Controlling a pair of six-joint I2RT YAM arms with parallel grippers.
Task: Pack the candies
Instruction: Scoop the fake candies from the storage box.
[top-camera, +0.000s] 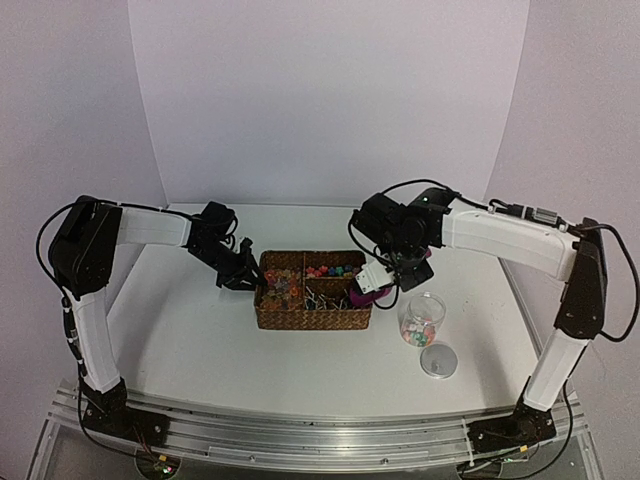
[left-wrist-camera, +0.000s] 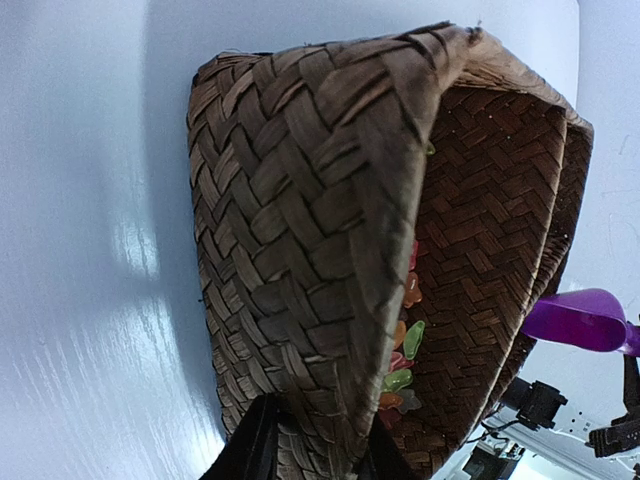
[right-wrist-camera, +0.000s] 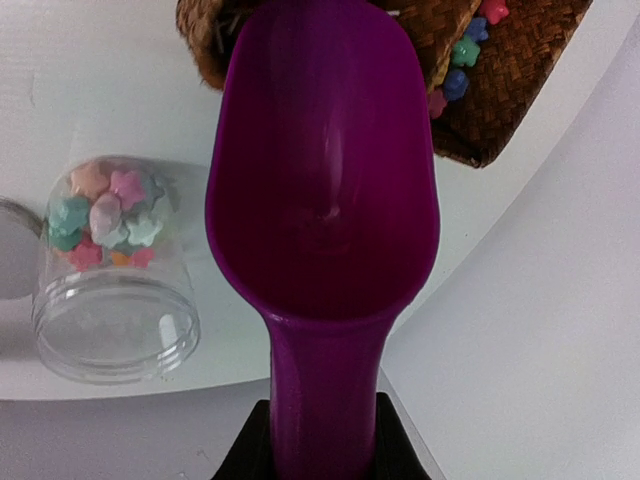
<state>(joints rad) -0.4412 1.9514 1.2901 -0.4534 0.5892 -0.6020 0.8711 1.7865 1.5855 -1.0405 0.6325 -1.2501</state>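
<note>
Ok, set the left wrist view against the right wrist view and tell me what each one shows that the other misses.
Only the left wrist view: the basket's woven outer wall up close, its rim pinched between the left jaws, with orange and green candies against the inner wall. Only the right wrist view: the scoop's empty bowl, and the open jar partly filled with pastel candies. Both: the basket, some candies in it, and the magenta scoop.
</note>
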